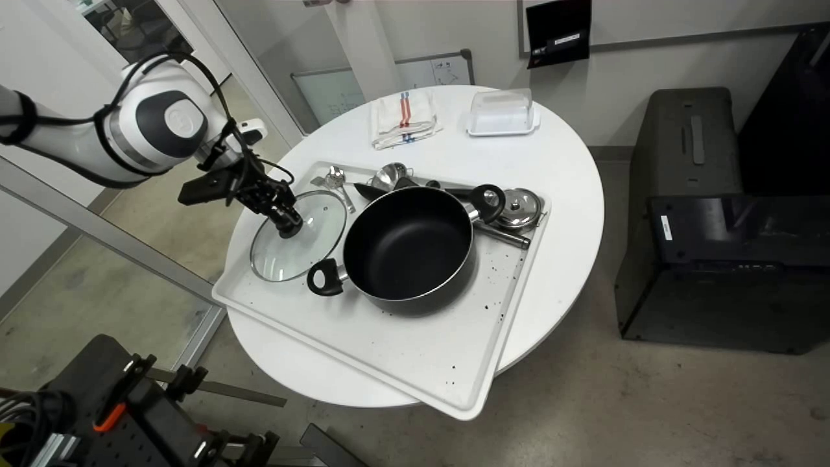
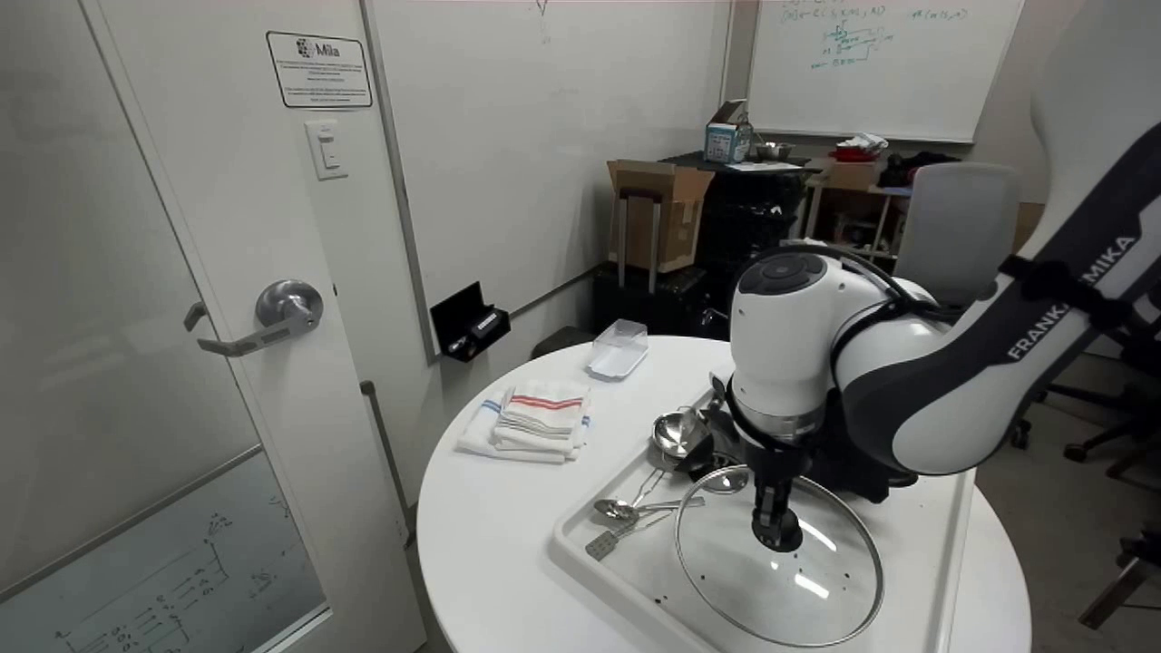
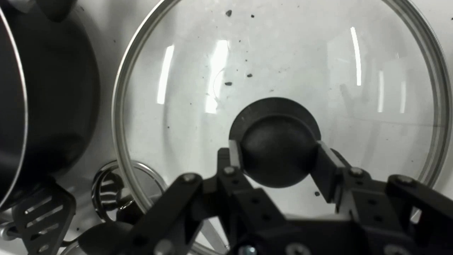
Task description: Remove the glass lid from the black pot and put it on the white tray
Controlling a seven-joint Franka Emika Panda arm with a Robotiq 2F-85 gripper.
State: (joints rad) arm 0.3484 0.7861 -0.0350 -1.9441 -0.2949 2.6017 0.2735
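Observation:
The glass lid [image 1: 318,220] is off the pot, beside it and over one end of the white tray [image 1: 389,350]. It also shows in an exterior view [image 2: 753,589] and fills most of the wrist view [image 3: 184,71]. My gripper [image 1: 286,224] is shut on the lid's dark knob [image 3: 279,152], with one finger against each side. The lid's rim hangs above the tray. The black pot [image 1: 412,250] stands uncovered and empty on the tray; its side shows at the left of the wrist view [image 3: 60,88]. The arm mostly hides it in an exterior view.
Metal spoons [image 2: 619,510] lie near the lid's edge. Metal cups [image 1: 389,175], a slotted black spatula [image 3: 46,216] and a small metal lid [image 1: 519,207] lie around the pot. Folded towels [image 1: 405,120] and a clear-lidded white dish [image 1: 500,117] stand on the round table [image 1: 570,214].

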